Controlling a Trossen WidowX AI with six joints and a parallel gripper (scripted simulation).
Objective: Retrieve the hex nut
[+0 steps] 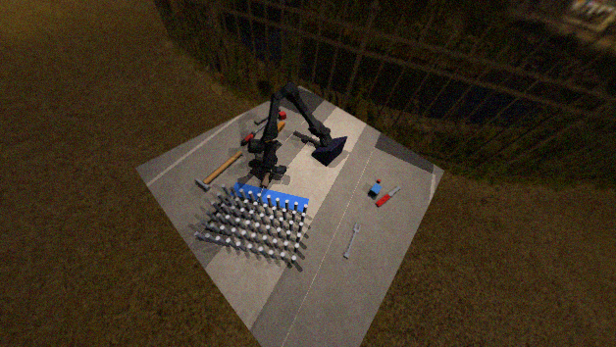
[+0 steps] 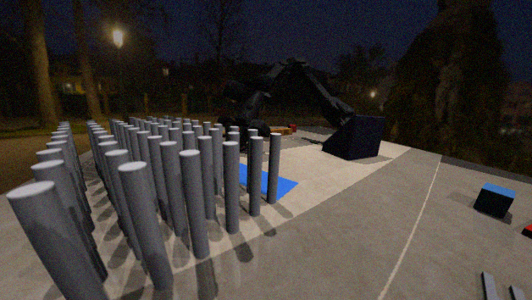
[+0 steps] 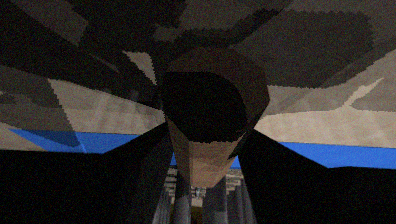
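Observation:
My gripper (image 1: 268, 173) (image 3: 206, 128) is shut on the wooden handle (image 1: 265, 180) (image 3: 212, 162) of a tool. It hangs just behind the blue taped strip (image 1: 282, 194) (image 2: 286, 186) (image 3: 345, 156), on the arm's side. The handle points over the strip toward the spacers; a thin shaft shows faintly beyond it in the top view, and its tip cannot be made out. The grey metal spacers (image 1: 253, 223) (image 2: 196, 208) stand upright in several rows; the nearest show below the handle in the wrist view. I cannot make out the hex nut among them.
A hammer (image 1: 223, 168), a red-handled tool (image 1: 248, 138) and an orange handle (image 1: 281, 127) lie on the arm's left. A blue-topped block (image 1: 375, 189) (image 2: 495, 201), a red-handled screwdriver (image 1: 384, 199) and a wrench (image 1: 351, 241) lie to the right. The arm's dark base (image 1: 331, 151) (image 2: 357, 137) stands behind the strip.

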